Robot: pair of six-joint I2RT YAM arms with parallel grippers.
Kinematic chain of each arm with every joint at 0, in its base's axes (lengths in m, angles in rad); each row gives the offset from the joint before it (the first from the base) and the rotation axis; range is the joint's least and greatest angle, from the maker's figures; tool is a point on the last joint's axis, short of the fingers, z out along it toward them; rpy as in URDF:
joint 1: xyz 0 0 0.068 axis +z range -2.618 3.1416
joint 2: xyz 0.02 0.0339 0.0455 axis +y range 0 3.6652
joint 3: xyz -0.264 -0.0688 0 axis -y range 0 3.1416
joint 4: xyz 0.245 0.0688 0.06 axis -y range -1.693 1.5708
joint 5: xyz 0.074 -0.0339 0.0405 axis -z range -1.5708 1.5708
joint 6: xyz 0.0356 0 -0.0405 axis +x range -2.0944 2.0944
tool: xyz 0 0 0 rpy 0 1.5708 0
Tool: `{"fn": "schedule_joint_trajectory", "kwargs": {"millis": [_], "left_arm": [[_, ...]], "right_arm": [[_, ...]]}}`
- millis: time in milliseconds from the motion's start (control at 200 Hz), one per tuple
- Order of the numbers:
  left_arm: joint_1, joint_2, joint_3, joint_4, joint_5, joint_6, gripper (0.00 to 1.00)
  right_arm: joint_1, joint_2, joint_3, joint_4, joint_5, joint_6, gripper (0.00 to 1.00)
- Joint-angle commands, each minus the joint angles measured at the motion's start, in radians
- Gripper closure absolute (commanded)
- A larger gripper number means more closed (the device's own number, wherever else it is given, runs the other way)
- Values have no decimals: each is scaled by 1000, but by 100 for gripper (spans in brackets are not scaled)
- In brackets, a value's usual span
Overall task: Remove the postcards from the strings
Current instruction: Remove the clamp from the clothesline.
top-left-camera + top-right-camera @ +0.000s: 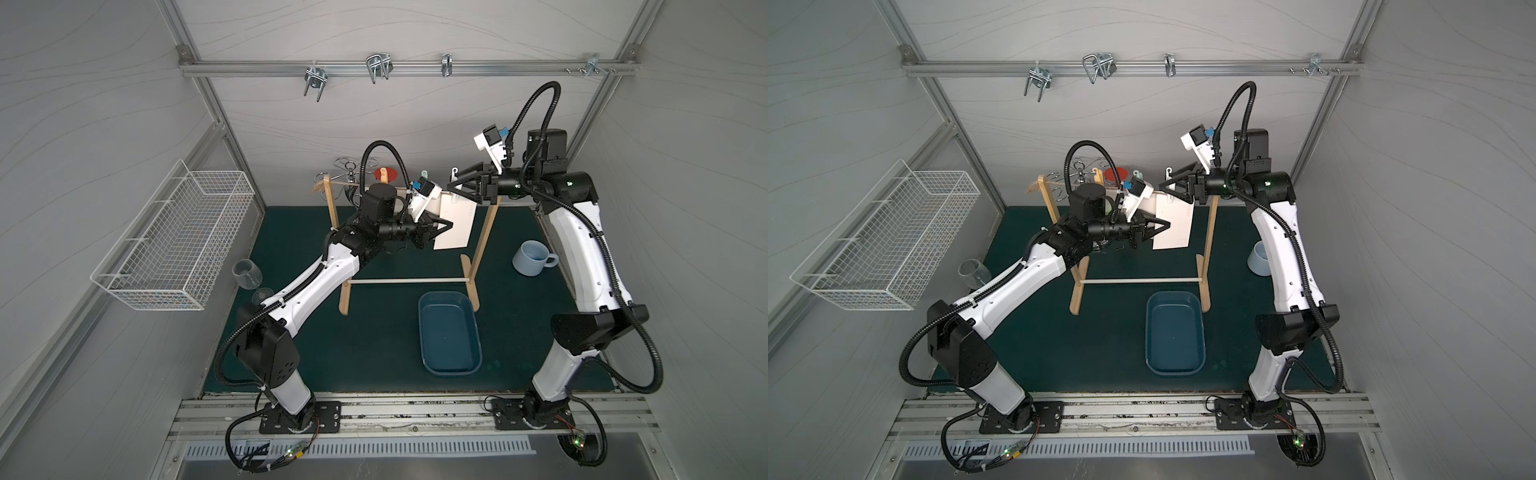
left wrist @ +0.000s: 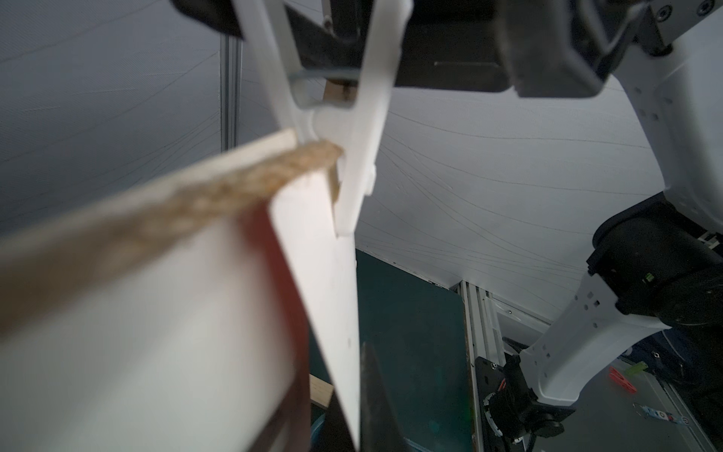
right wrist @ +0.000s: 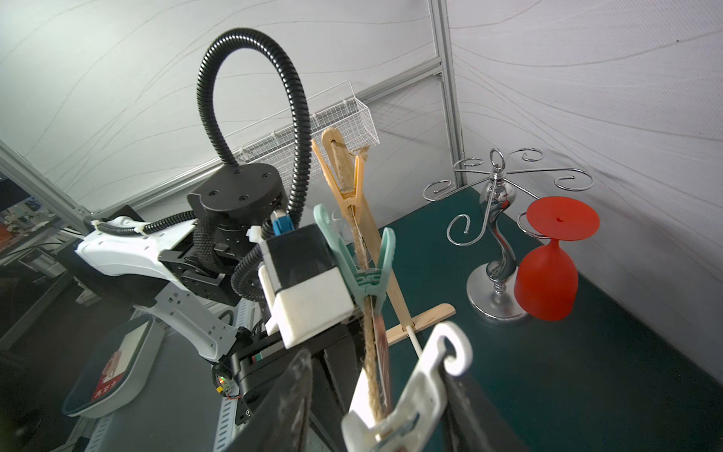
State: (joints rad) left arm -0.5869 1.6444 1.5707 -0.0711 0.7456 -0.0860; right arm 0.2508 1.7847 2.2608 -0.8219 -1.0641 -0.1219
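Mint peg [image 3: 365,274] on twine [image 3: 369,352] shows wrist-side and from above.

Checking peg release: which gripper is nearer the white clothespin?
Right. The right gripper has its jaws around the white clothespin on the string. The left gripper is lower, shut on the postcard.

White arm shells [image 1: 309,286] with black joints, black corrugated cables [image 1: 540,99], white wrist camera housings [image 1: 490,145], black base plates [image 1: 299,417]
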Motion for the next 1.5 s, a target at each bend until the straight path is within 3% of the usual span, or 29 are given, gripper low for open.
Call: {"fn": "schedule_joint_trajectory", "kwargs": {"millis": [0,110,360,680,815,1126,1326,1496], "left_arm": [[5,-16,54,9,37,6,100],[6,-15,57,5,46,5,100],[8,-12,62,2,64,0,100],[9,-9,76,-5,80,-4,100],[9,-8,78,-10,82,-4,100],[9,-9,83,-27,82,5,100],[9,-10,84,-30,81,5,100],[9,-8,82,-41,78,2,100]], "right_arm": [[-12,-20,-15,-15,-64,8,48],[-17,-14,-15,-15,-82,10,43],[-28,-17,-35,1,-119,16,44],[-39,-22,-55,23,-146,25,56],[-42,-28,-72,48,-158,40,66],[-44,-40,-96,92,-165,66,100],[-44,-49,-108,107,-157,82,100],[-44,-86,-163,241,-117,164,100]]}}
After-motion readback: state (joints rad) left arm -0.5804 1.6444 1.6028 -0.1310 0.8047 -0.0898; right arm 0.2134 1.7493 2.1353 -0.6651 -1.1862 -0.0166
